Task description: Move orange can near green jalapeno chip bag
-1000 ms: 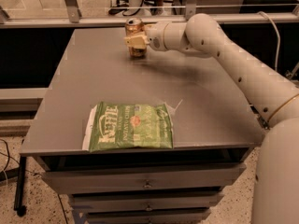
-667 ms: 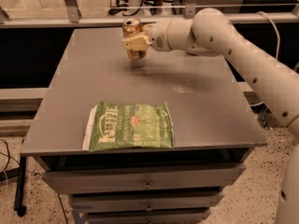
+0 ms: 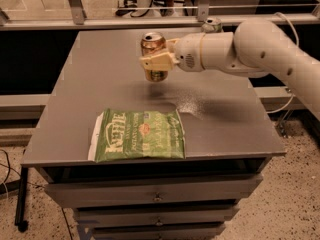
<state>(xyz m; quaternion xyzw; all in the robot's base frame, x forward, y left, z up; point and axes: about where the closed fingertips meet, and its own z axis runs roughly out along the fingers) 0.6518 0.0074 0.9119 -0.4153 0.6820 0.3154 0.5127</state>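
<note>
Over table (image 3: pixel 95 64), gripper (image 3: pixel 154 63) holds orange can (image 3: pixel 152 43)

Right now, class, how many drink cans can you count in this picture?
2. The orange can is held in the gripper over the table; a second can, only its silver top showing, stands at the far edge behind the arm. More may be hidden.
</note>
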